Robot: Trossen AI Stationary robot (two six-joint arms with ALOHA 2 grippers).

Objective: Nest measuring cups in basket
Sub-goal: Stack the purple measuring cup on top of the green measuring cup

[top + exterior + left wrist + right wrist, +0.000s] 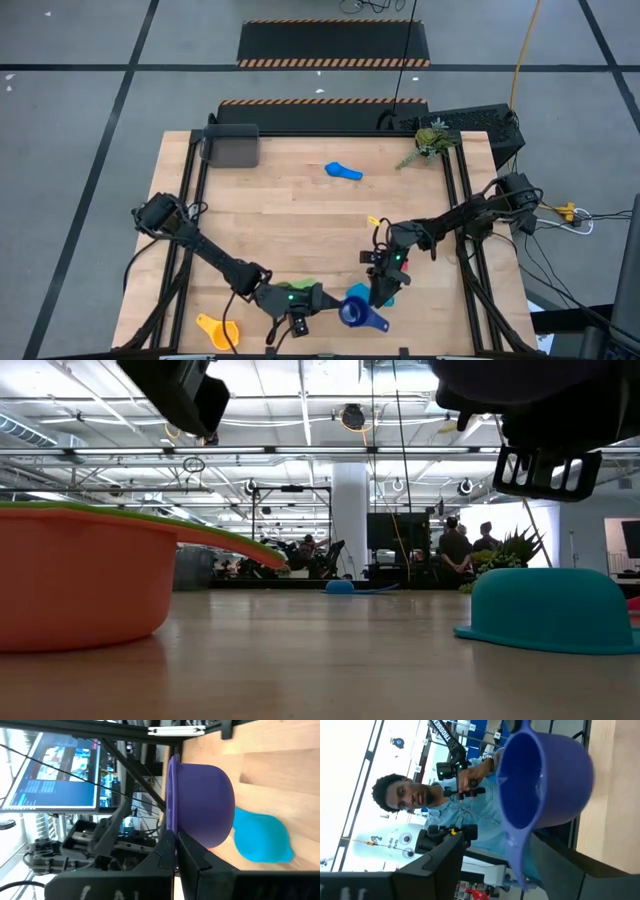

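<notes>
Trouble is brewing: left claw (300,322) is pinching the dark blue cup's (352,312) rim while right claw (381,292) is standing spread, empty, risking a bench-edge drop.

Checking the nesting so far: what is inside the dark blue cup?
Nothing: the dark blue cup looks empty as far as its tilted bowl shows. The left gripper pinches its rim, covering a little.

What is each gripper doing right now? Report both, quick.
Left gripper: shut on the dark blue measuring cup, pinching its rim.
Right gripper: open, holding nothing, beside that cup.
</notes>
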